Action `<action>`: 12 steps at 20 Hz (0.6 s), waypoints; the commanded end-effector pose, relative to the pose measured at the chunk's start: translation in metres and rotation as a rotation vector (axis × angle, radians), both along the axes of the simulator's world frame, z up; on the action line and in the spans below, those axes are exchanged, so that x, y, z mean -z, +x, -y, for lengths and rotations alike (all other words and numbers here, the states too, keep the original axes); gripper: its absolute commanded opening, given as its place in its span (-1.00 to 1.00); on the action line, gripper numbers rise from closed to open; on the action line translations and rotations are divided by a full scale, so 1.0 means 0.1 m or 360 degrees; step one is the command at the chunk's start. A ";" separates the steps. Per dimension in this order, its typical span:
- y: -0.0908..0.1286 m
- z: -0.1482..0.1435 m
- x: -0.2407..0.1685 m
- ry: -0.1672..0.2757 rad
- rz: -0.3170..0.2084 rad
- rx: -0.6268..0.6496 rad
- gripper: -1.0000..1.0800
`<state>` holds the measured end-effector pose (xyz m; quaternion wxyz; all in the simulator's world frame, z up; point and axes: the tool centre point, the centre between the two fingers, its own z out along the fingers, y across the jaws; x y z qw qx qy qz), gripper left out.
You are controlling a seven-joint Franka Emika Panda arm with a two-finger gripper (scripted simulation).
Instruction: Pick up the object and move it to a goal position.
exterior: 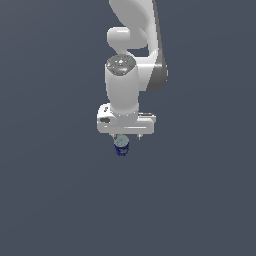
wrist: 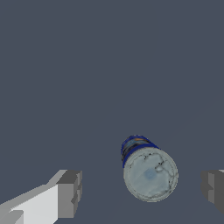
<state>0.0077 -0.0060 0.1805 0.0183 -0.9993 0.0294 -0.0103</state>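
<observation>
- The can (wrist: 148, 168) stands upright on the dark grey floor (exterior: 50, 200), its pale silvery-grey top facing the wrist camera and a dark blue side showing beneath.
- The gripper (wrist: 142, 188) is spread wide, one grey fingertip (wrist: 70, 192) on each side of the can, neither touching it.
- In the exterior view the can (exterior: 121, 145) sits just under the white arm (exterior: 125, 85).
- No lettering on the can's wrap is readable.

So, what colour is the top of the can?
Pale silvery-grey, above a dark blue body; the can shows best in the wrist view.
</observation>
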 end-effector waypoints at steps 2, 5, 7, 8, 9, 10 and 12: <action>-0.05 0.04 0.09 -0.0007 -0.0009 0.0088 0.92; -0.11 0.08 0.19 -0.0015 -0.0017 0.0188 0.92; -0.16 0.12 0.27 -0.0021 -0.0024 0.0266 0.92; -0.18 0.13 0.31 -0.0025 -0.0027 0.0303 0.92; -0.21 0.15 0.34 -0.0028 -0.0029 0.0338 0.92; -0.23 0.17 0.37 -0.0031 -0.0031 0.0371 0.92; -0.27 0.19 0.43 -0.0036 -0.0035 0.0429 0.92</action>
